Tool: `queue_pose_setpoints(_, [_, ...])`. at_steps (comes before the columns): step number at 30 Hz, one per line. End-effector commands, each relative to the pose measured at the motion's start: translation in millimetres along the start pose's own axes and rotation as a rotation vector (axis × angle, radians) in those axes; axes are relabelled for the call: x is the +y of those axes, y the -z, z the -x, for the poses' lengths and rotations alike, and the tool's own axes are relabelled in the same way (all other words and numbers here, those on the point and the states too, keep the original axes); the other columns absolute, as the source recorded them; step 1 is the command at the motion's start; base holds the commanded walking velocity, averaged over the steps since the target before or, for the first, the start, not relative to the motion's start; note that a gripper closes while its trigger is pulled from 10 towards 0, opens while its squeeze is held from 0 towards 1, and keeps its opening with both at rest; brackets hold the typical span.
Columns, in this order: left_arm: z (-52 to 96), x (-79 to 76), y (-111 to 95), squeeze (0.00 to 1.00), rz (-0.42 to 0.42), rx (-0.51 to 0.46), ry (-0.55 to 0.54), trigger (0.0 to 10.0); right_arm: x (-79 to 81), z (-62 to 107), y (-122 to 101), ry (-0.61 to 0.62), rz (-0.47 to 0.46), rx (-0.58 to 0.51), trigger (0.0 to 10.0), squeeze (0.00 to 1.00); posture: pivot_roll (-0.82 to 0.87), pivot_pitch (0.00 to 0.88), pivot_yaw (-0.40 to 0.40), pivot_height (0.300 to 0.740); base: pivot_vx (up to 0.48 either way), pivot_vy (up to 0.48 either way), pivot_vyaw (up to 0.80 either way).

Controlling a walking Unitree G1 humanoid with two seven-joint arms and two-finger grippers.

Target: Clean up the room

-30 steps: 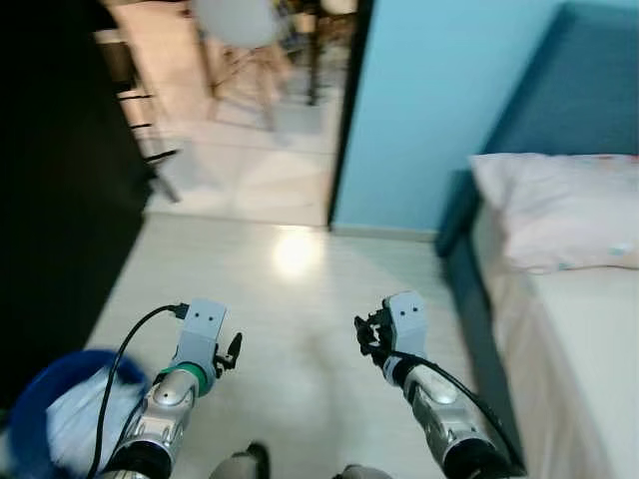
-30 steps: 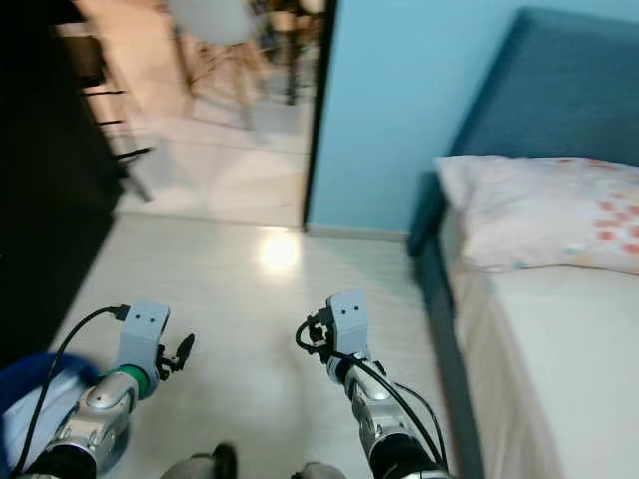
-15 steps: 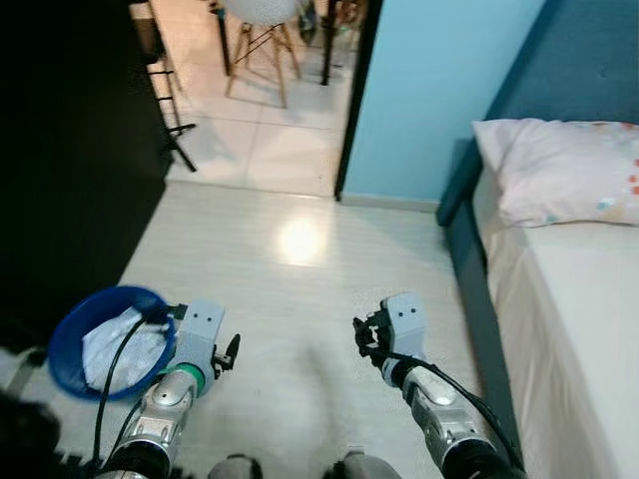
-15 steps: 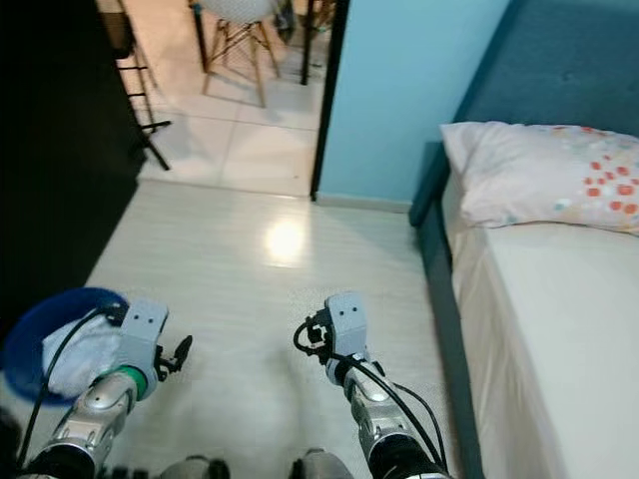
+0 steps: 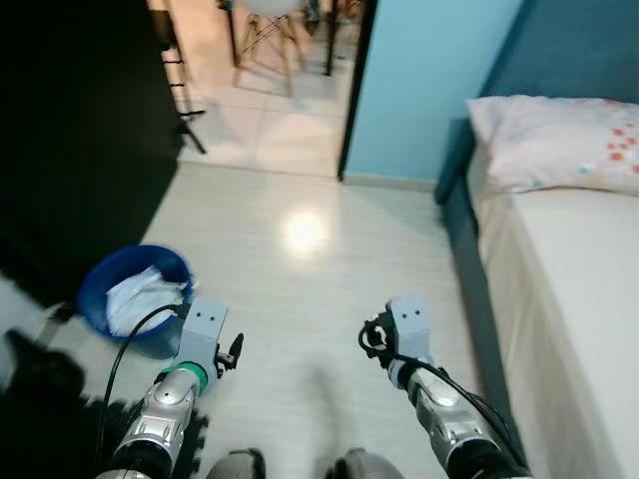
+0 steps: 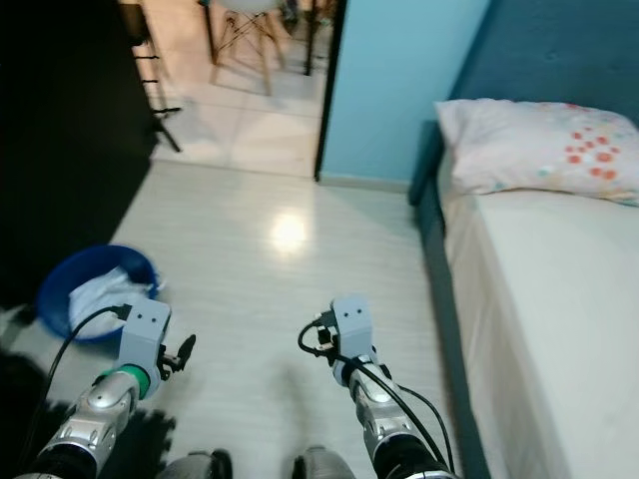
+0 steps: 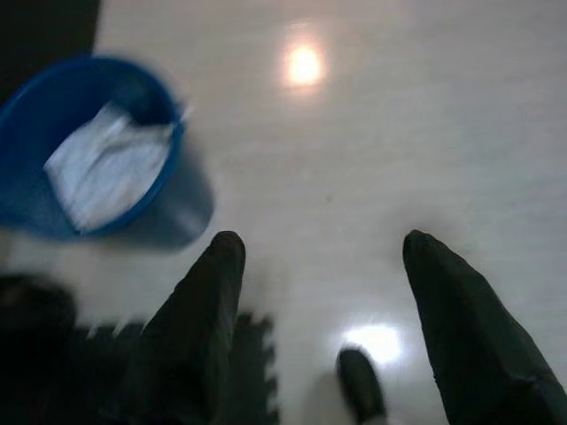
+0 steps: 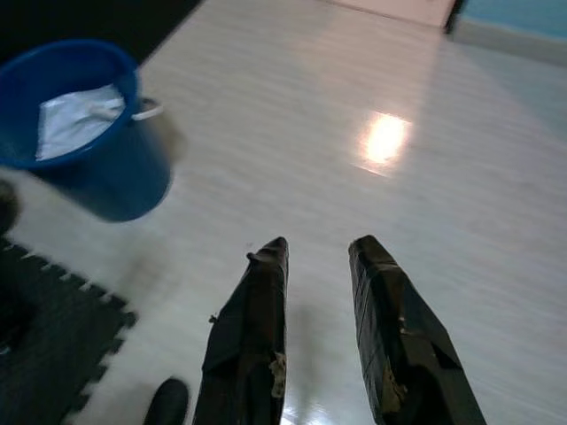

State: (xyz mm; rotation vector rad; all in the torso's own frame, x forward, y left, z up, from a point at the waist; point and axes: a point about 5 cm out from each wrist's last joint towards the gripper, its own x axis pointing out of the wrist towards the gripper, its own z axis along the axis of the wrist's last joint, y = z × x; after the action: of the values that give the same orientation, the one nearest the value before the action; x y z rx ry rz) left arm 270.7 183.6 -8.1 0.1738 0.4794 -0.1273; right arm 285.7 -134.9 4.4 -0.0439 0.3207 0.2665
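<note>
A blue bucket (image 5: pixel 135 299) stands on the pale floor at my left, with a crumpled white cloth (image 5: pixel 138 296) inside it. The bucket (image 7: pixel 89 150) also shows ahead in the left wrist view, and the bucket (image 8: pixel 80 124) in the right wrist view. My left gripper (image 7: pixel 319 243) hovers high over the floor just right of the bucket, open wide and holding nothing. My right gripper (image 8: pixel 322 241) hangs over bare floor near the middle, open with a narrower gap, also holding nothing.
A bed (image 5: pixel 569 299) with a blue frame and a flowered pillow (image 5: pixel 559 145) runs along the right. A dark cabinet (image 5: pixel 70 130) fills the left. A black foam mat (image 5: pixel 40 419) lies at lower left. A doorway (image 5: pixel 270 90) ahead leads to a tiled room with a chair (image 5: pixel 270 25).
The whole picture has shifted as I move: the bucket has come further into view at left and the black mat has appeared. Both arms hold the same pose.
</note>
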Motion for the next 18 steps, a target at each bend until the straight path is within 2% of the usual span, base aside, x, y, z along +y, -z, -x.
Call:
queue_pose_setpoints(1, [1.1,-5.9,6.2,0.00,0.008,0.025,0.017,10.0,-7.3,7.7,14.0,0.030,-0.006,0.054,10.0,0.00,-0.03,0.031,0.016,0.730,-0.382,0.000,0.00])
queue_pose_setpoints(7, [1.6,-6.3,8.5,0.00,0.023,0.038,0.024,10.0,-8.0,8.4,15.9,0.042,-0.005,0.062,10.0,0.00,-0.03,0.032,0.016,0.730,-0.329,0.000,0.00])
queue_pose_setpoints(12, [1.5,-4.6,11.6,0.00,0.009,0.073,0.007,10.0,-10.2,9.0,16.8,0.055,-0.024,0.065,10.0,0.00,-0.03,0.034,0.016,0.730,0.000,0.000,-0.59])
queue_pose_setpoints(18, [0.4,-4.8,8.9,0.00,0.011,0.066,0.007,10.0,-12.0,8.9,16.3,0.062,-0.026,0.066,10.0,0.00,-0.03,0.033,0.016,0.730,0.000,0.000,-0.79])
